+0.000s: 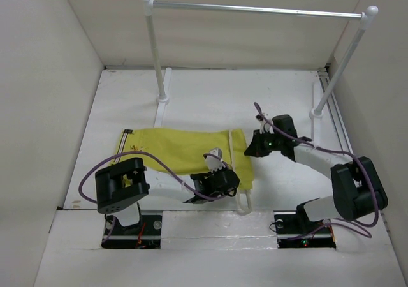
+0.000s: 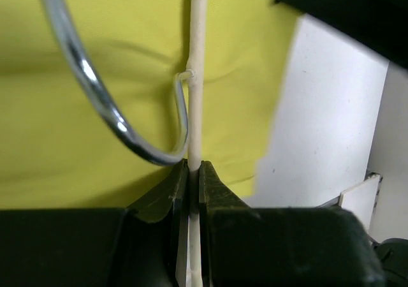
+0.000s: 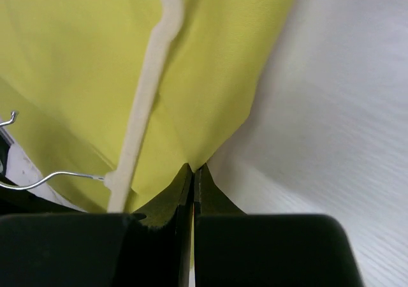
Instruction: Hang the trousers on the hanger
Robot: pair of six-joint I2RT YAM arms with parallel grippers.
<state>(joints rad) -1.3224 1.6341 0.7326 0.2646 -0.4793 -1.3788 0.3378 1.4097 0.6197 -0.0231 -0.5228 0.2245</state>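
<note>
The mustard-yellow trousers (image 1: 175, 148) lie flat on the white table, with the striped waistband tab (image 1: 127, 132) at the left end. The cream-white hanger (image 1: 243, 201) lies across their right end, one loop poking out at the near edge. My left gripper (image 1: 218, 164) is shut on the hanger's thin bar (image 2: 196, 76) just below its metal hook (image 2: 95, 89), over the yellow cloth (image 2: 76, 159). My right gripper (image 1: 250, 150) is shut on the right edge of the trousers (image 3: 217, 64). The hanger's bar (image 3: 148, 83) runs just left of its jaws.
A metal rail (image 1: 255, 9) on two white posts (image 1: 155, 51) (image 1: 339, 67) with floor feet stands at the back of the table. White walls (image 1: 44, 95) close in left, right and behind. A raised ledge (image 1: 210, 220) runs along the near edge by the arm bases.
</note>
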